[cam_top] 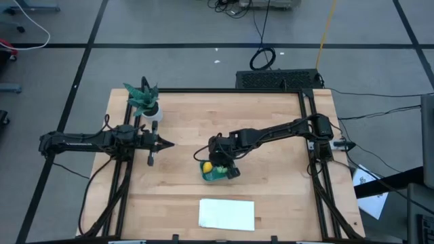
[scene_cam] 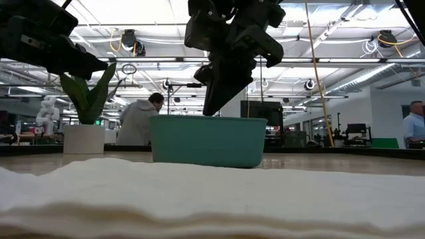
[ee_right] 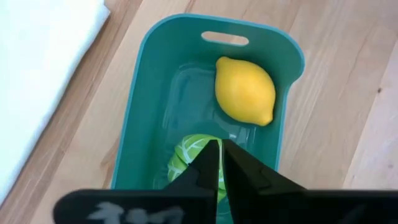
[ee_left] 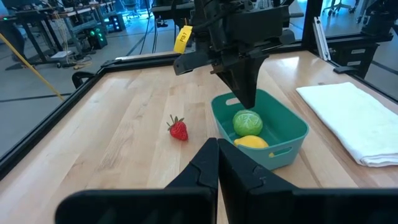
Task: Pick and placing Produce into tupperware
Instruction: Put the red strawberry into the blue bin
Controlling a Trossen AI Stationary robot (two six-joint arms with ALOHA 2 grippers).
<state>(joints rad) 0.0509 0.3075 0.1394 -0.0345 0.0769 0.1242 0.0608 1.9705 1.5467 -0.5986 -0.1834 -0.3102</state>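
Right wrist view: lemon (ee_right: 245, 91) at the handle end of the tub (ee_right: 143, 118), green fruit (ee_right: 186, 155) beside it, half hidden behind the fingers.
Right gripper (ee_right: 218, 163): directly above the tub, tips over the green fruit; jaws pressed together, nothing between them.
Left wrist view: strawberry (ee_left: 178, 129) alone on the table (ee_left: 118, 124), just beside the tub's long wall, apart from it; leaf cap up.
Left gripper (ee_left: 217, 168): parked over the table's left side, pointing toward the tub; jaws closed tight, empty.
High view: tub (cam_top: 218, 176) near the table middle, under the right gripper (cam_top: 220, 163); plant (cam_top: 145, 100) at the far left corner, white sheet (cam_top: 226, 213) at the near edge.
Progress: two of three in, strawberry left, by the look of it.
Strawberry handling: likely light, hard plastic, smooth and tapered, so prone to squirting out of a pinch or rolling when nudged.
Hold: best across the broad shoulder just under the leaves, jaws straddling from above, not at the narrow tip.
Risk: the gap to the tub wall leaves room for the finger on that side, but a knock could shove the tub.
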